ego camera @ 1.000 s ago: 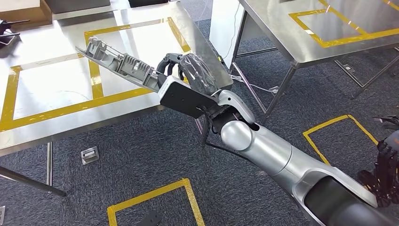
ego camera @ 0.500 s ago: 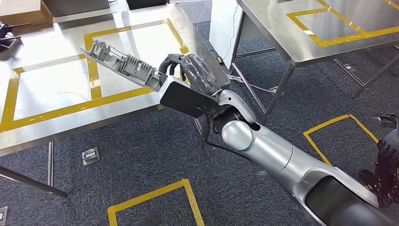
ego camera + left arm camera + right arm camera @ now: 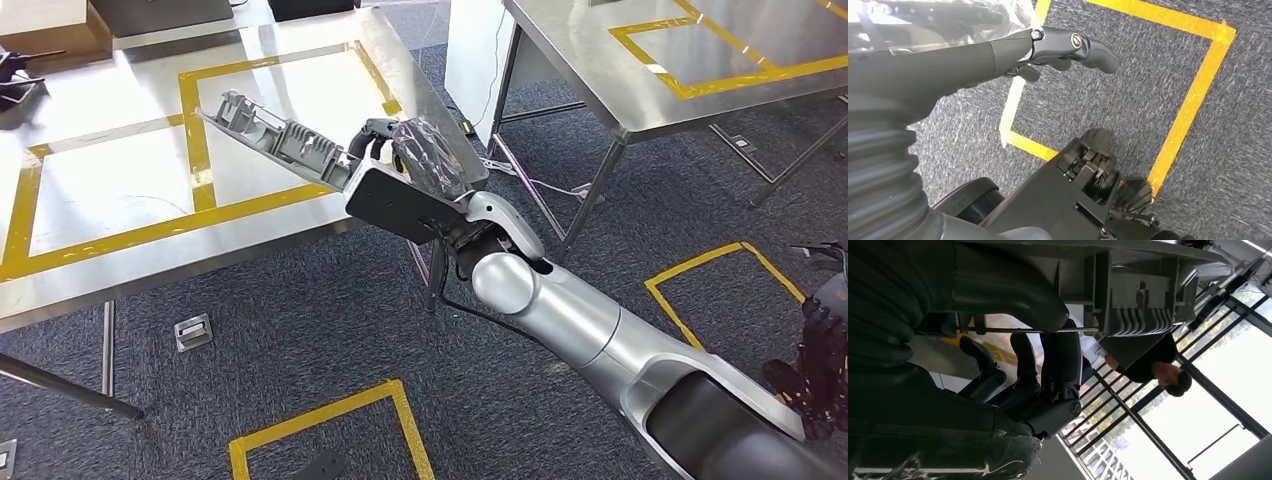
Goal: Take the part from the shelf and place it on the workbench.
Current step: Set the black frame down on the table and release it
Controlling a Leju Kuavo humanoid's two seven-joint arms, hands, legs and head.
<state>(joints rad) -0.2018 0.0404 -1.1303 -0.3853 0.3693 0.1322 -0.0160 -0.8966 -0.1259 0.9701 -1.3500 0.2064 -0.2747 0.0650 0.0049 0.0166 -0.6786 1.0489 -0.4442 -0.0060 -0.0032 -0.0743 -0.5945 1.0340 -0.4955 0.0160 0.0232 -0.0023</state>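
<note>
Hovering over the steel worktop (image 3: 120, 190), the long grey part (image 3: 275, 138) is sticking far out sideways while the right robot hand (image 3: 395, 150) is gripping just one end, so it's probably risking tilting or slipping loose.

Bright overhead glare washes the steel workbench (image 3: 100, 190); backlit windows (image 3: 1198, 405) darken the right wrist view.

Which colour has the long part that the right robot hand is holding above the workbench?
Light grey part, seen best in the head view.
</note>
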